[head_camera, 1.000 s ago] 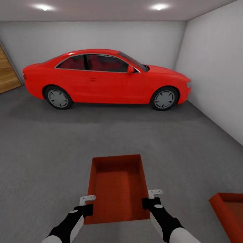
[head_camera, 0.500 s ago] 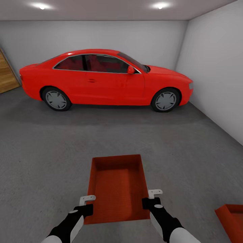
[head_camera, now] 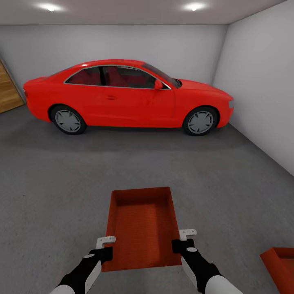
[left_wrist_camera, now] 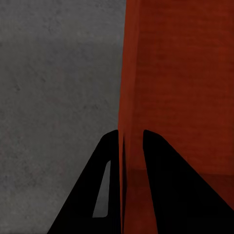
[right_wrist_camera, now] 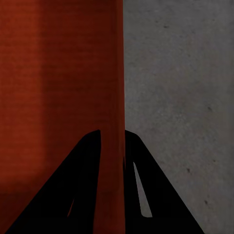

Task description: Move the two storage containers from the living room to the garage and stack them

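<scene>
1. Closest in, both arms reach forward and carry an orange-red bin (head_camera: 143, 228) between them, held level above the grey concrete floor (head_camera: 53, 192). It's open on top, with a finely ribbed bottom.
2. The left gripper (head_camera: 105, 247) is pinched onto the bin's left wall near the near corner. In the left wrist view its two black fingers (left_wrist_camera: 161, 195) sit either side of that thin wall (left_wrist_camera: 127, 73), closed right down on it.
3. Same deal on the other side: the right gripper (head_camera: 183, 241) is clamped on the bin's right wall. In the right wrist view its fingers (right_wrist_camera: 73, 195) squeeze the wall's edge (right_wrist_camera: 116, 73) with speckled concrete beside it.
4. Off in the lower right corner of the head view there's the second bin (head_camera: 279, 265), sitting on the floor, well apart from the held one and partly cut off by the frame edge.
5. Further out it's just open concrete, then a red car (head_camera: 126, 96) parked side-on across the back of the garage.
6. Behind the car is a plain grey-white wall (head_camera: 122, 43), a bit of wooden plank door (head_camera: 8, 92) at far left, and two ceiling lights (head_camera: 192, 7).
</scene>
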